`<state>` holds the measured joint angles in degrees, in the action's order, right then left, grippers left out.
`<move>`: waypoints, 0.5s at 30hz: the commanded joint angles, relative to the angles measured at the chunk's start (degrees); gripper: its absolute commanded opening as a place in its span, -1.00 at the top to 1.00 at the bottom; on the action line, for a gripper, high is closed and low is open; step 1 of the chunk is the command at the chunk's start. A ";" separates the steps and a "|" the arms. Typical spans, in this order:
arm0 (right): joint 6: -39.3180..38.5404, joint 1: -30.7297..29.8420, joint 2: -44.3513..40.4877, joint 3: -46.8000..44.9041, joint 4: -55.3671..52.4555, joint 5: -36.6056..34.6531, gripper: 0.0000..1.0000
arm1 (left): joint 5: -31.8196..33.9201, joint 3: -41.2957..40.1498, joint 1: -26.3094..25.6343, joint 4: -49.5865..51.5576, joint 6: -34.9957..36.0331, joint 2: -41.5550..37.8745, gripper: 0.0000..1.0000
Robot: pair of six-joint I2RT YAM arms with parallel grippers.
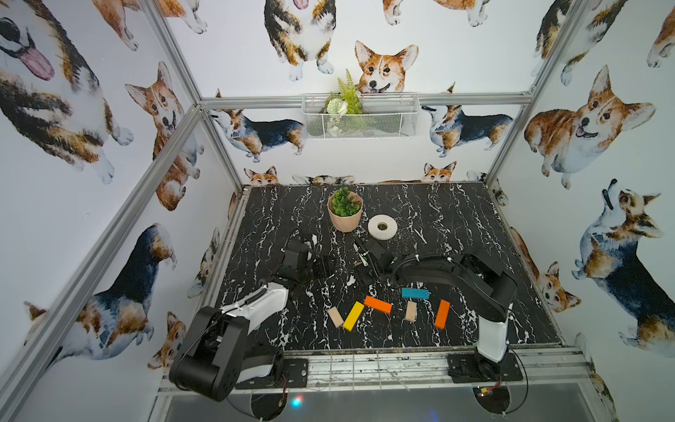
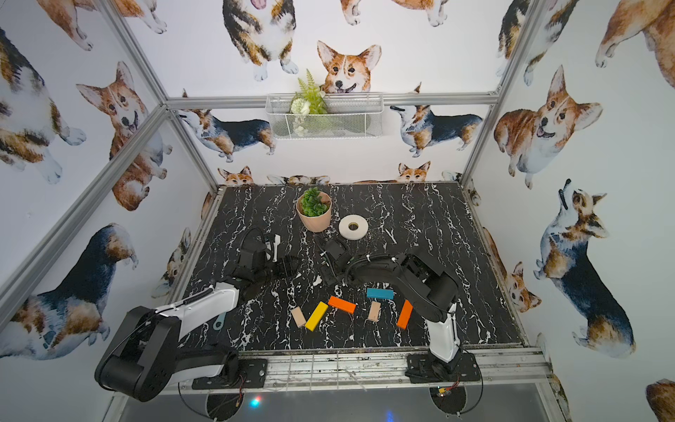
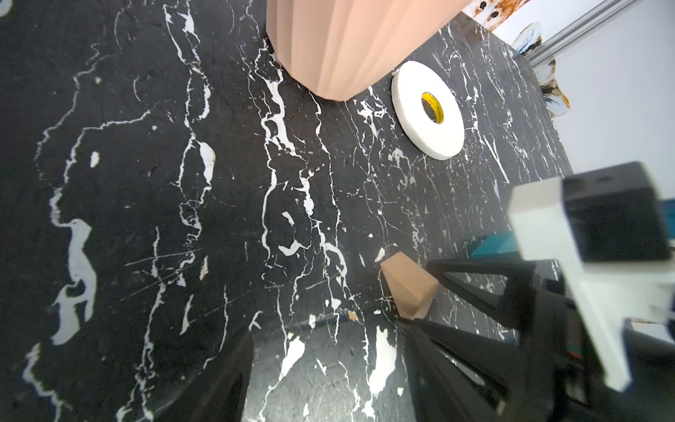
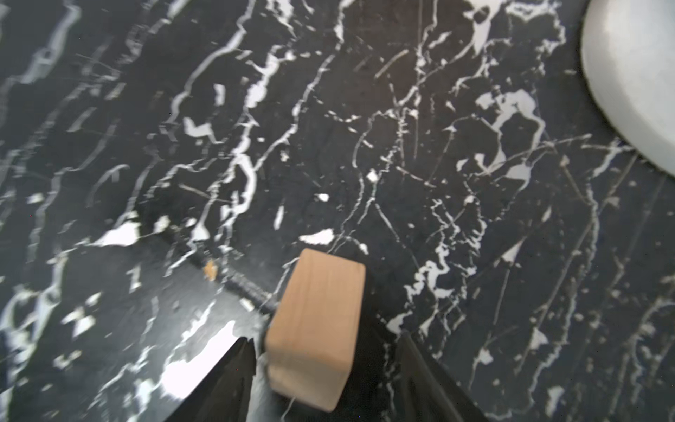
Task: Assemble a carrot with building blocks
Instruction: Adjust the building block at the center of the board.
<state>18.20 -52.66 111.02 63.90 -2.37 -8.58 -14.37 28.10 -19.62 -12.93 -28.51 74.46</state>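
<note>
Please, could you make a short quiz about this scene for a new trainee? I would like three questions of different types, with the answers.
1. How many orange bars lie on the table?
2. True or false: the white tape roll is stacked on top of the potted plant.
3. What sits between the jaws of the right hand? A: a red ball. B: a plain-wood block. C: a metal spoon.

Key: 1: two. 2: false, the roll lies flat on the table beside the plant. 3: B.
</note>
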 commanded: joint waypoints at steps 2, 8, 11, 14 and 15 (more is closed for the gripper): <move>1.05 -0.89 3.11 1.88 -1.06 -2.29 0.00 | 0.12 0.11 0.01 -0.82 -0.27 -0.54 -0.39; -10.02 -4.90 2.23 5.55 -7.43 -10.90 0.74 | 0.48 0.16 0.02 -0.65 -0.15 -0.62 -0.40; -20.16 -8.09 2.25 7.12 -9.89 -22.32 0.79 | 1.69 -0.15 0.08 -0.47 -0.40 -1.05 -0.42; -32.73 -10.02 2.50 3.70 -2.00 -36.15 0.84 | 2.43 -0.83 0.19 -0.95 -1.06 -1.24 -0.44; -37.00 -10.20 2.52 1.86 2.33 -38.97 0.85 | 2.52 -0.97 0.35 -1.11 -1.18 -1.20 -0.44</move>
<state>-3.01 -62.41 113.47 68.23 -5.91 -32.45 -13.06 27.49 -19.51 -12.93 -28.73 73.47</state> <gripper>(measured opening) 0.328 0.722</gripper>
